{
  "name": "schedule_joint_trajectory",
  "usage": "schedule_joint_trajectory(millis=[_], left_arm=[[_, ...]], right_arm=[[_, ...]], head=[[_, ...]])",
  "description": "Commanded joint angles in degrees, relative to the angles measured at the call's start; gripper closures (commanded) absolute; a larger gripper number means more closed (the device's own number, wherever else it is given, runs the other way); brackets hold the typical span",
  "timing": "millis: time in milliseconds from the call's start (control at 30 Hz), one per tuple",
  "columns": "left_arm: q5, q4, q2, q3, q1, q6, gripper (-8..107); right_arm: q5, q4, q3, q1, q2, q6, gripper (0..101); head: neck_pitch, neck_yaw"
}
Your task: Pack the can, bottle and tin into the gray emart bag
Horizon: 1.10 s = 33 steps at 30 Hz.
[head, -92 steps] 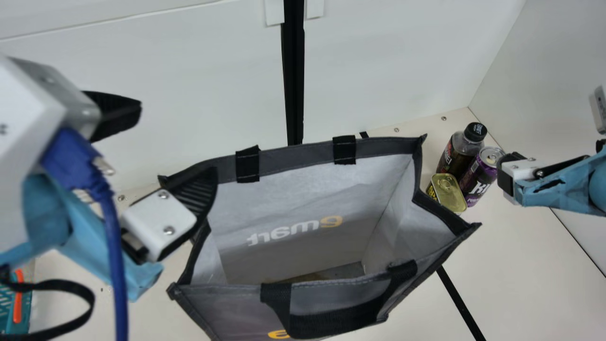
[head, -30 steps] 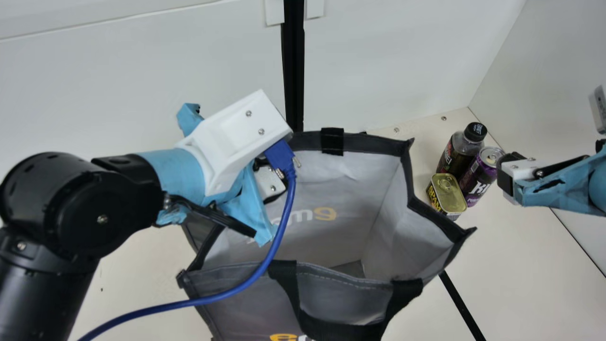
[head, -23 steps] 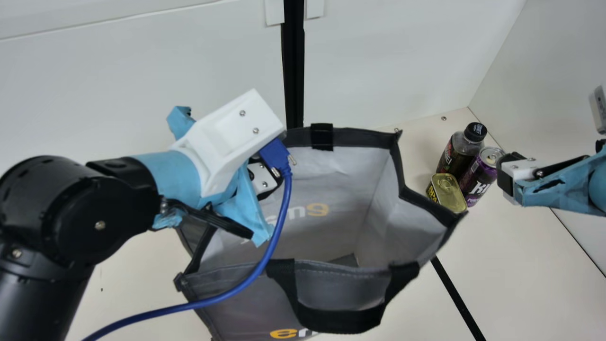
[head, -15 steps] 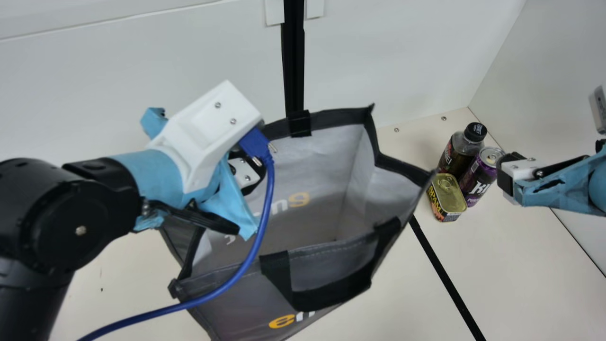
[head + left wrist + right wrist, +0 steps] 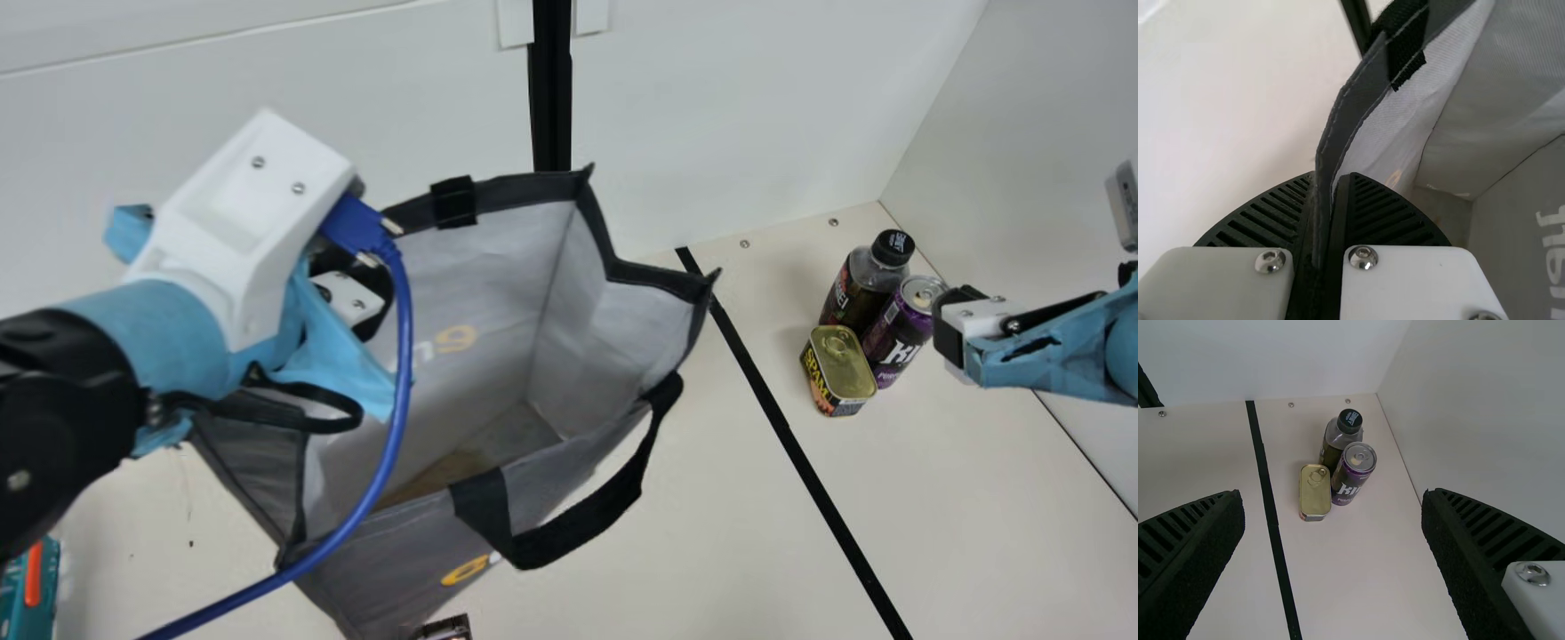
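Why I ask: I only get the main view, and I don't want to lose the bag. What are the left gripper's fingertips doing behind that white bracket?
Observer: In the left wrist view, the left gripper has its two ribbed fingers closed on the bag's dark rim, one on each side of the fabric.
Operator: Good. I see the right gripper only from its side. Are its fingers open, or is it clamped on something?
Observer: Open. In the right wrist view, the right gripper has its fingers wide apart, with nothing held between them.
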Motion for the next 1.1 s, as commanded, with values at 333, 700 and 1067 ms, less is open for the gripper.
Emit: schedule_joint_trajectory(millis=[333,700,1067], left_arm=[[0.02,17.55,-4.5,3.6,-1.1,-9.06,89],[0.02,32.52,-8.28,10.46,-3.04,-18.01,89],[0.02,45.54,-11.33,21.26,-5.39,-28.61,89]], right_arm=[[0.0,0.0,0.0,0.0,0.0,0.0,10],[0.0,0.0,0.0,0.0,0.0,0.0,10],[0.0,0.0,0.0,0.0,0.0,0.0,10]], head=[[-1.3,-0.05],[-1.3,-0.05],[-1.3,-0.05]])
